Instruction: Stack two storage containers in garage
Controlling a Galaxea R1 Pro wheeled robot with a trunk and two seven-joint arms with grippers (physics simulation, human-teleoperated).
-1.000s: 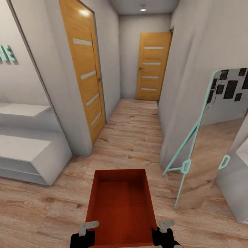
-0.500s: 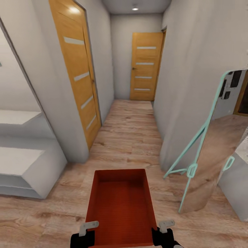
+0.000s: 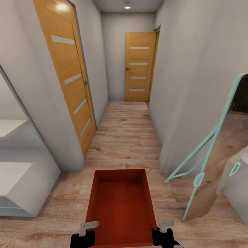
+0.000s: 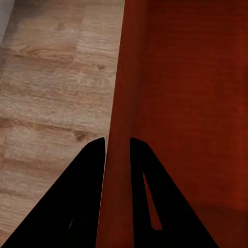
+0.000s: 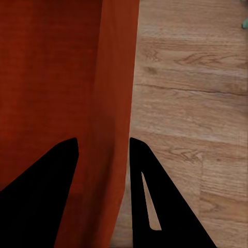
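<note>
- While the robot faces down a narrow hallway, an orange-red bin (image 3: 120,206) sits low in the near middle of the head view, carried above the light wood-plank floor (image 3: 127,137) with its open top up.
- The left tool (image 3: 84,234) is at the bin's near left corner and the right tool (image 3: 164,232) at its near right corner.
- Seen from the left wrist, the left tool (image 4: 118,147) is closed on the bin's (image 4: 181,103) left wall: one black finger (image 4: 85,181) lies outside the wall and the other inside, both touching it.
- Seen from the right wrist, the right tool (image 5: 103,147) grips the bin's (image 5: 51,77) right wall the same way, with one finger (image 5: 150,191) outside over the floor (image 5: 196,103) and the other inside the bin.
- The inside of the bin shows a finely ribbed base and thin walls.
- A wooden door (image 3: 70,82) with pale horizontal strips stands in the left wall, near.
- A second door (image 3: 139,65) of the same kind closes the far end of the hallway.
- A tall mirror (image 3: 224,155) in a mint-green frame leans at the near right, next to the corner of the grey right wall (image 3: 193,86).
- A white shelf unit (image 3: 20,179) stands at the near left.
- A round ceiling lamp (image 3: 127,7) glows at the far end.
</note>
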